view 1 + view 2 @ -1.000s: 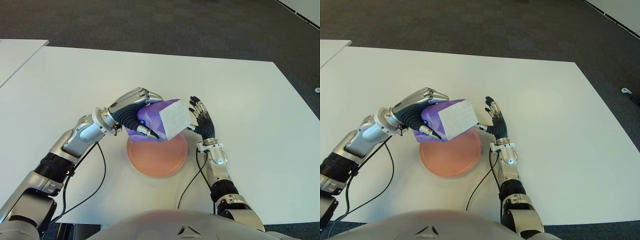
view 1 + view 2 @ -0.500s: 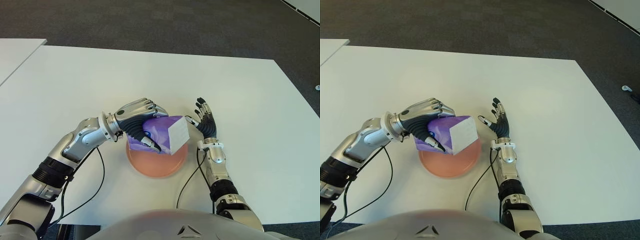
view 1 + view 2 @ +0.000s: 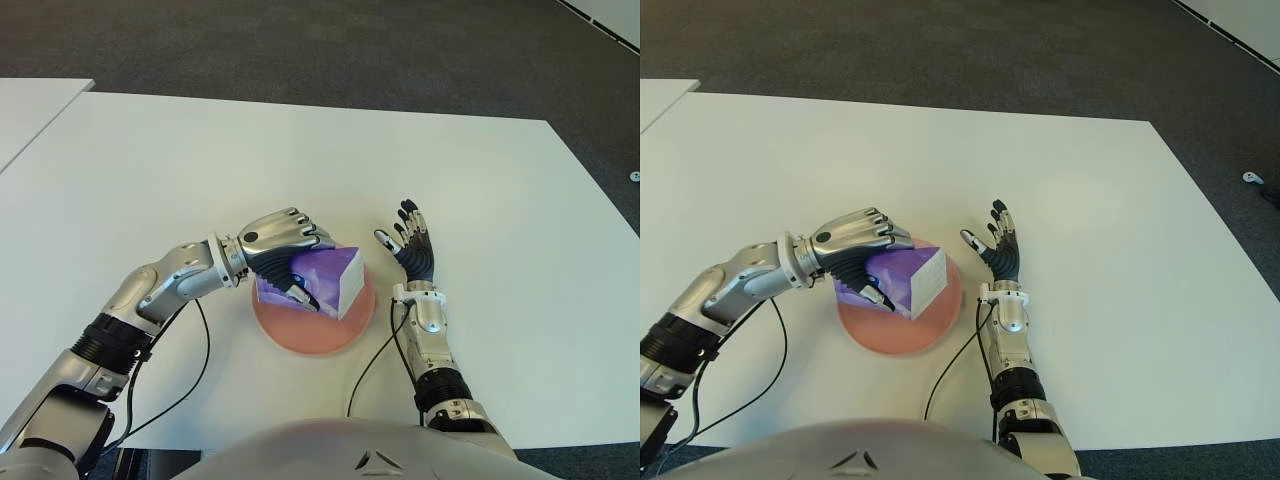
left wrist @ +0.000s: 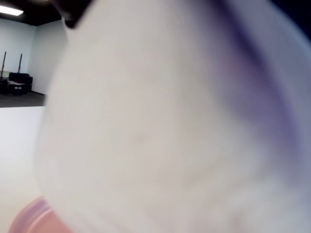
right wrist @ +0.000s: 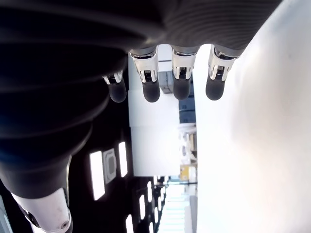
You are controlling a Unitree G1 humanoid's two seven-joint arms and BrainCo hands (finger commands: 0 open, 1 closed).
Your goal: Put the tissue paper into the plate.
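purple-and-white tissue paper pack point(image 3: 325, 280), soft plastic wrap, held over the pink plate point(image 3: 300, 335) with its lower edge at or just above the dish; actual contact cannot be told. left hand point(image 3: 282, 250): arm reaching in from the robot's left, forearm low across the white table point(image 3: 150, 170), palm turned down over the pack, fingers curled over its top and thumb tucked against its near face, clamped on it. left wrist view: filled by the pack's pale, purple-tinted wrap, a sliver of pink plate at one corner. right hand point(image 3: 411, 248): just to the right of the plate, forearm upright from the near edge, palm facing the pack, fingers point(image 5: 151, 87) straight and spread, holding nothing, apart from pack and plate. plate: near the table's front edge, centred before the robot's body. table: bare surface wide on the far side and to both sides; dark carpet floor point(image 3: 300, 40) beyond the far edge.
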